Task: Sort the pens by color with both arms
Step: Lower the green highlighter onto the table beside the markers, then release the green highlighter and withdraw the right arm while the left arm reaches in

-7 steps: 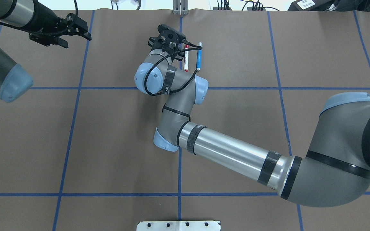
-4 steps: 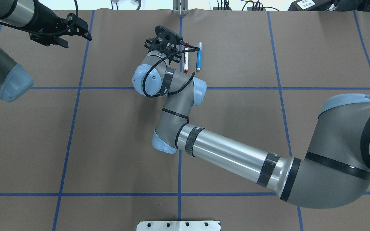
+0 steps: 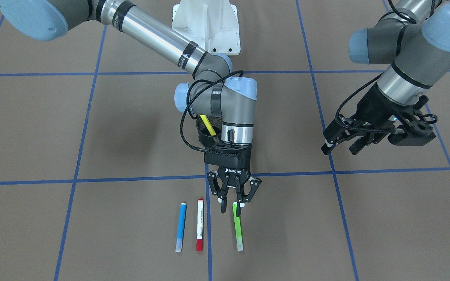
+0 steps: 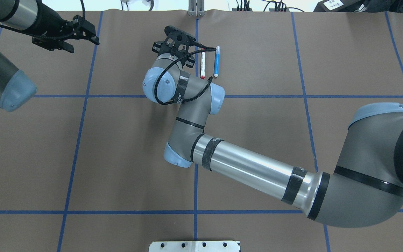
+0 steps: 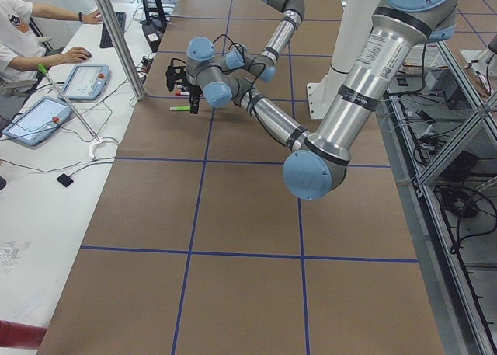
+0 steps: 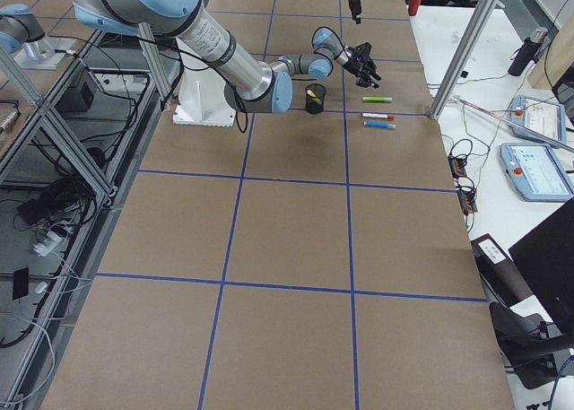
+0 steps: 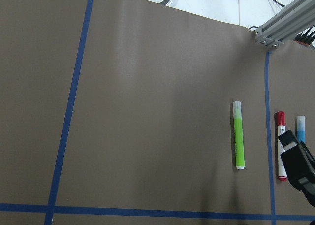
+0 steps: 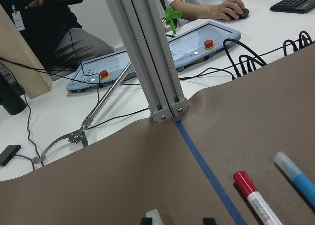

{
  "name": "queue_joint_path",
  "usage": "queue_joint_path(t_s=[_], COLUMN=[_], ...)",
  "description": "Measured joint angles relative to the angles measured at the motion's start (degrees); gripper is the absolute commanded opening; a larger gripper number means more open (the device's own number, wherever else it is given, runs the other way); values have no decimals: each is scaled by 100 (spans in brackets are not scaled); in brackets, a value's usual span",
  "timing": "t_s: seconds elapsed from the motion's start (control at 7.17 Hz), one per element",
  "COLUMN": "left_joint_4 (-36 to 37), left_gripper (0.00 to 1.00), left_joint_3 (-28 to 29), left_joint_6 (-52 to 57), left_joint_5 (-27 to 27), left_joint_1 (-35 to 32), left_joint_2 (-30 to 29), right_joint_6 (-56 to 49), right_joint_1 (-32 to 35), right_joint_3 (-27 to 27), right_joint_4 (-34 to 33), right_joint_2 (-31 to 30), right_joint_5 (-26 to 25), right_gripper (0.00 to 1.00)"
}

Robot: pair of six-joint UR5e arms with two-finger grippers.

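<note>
Mid-table, mesh cup [image 3: 203, 138] holds yellow pen [image 3: 208, 125], seemingly alone; right gripper [image 3: 231, 211] jaws apart.

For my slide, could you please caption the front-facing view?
Right gripper open above green pen; left gripper hovers aside.

The front-facing camera looks steeply down toward the white pedestal [image 3: 205, 23]; the overhead camera faces it from behind the robot. Both wrist cameras show the red-ended pen [image 7: 281, 146] and blue pen [image 7: 299, 129], the right nearer.
</note>
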Motion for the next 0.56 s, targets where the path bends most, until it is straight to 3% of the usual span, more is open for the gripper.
queue_joint_path(t_s=[0.28,0.56], left_joint_4=[67,112], left_gripper=[88,88], left_joint_3=[65,137], left_joint_6=[-27,-77], left_joint_5=[13,40], left_joint_1=[11,57], left_joint_2=[-59,-101], right_joint_6=[-309,-678], right_joint_1=[91,458], right_joint_3=[1039,2623], right_joint_4=[-7,-17], right_joint_2=[-508,-1584], right_joint_5=[435,1406], right_gripper=[52,59])
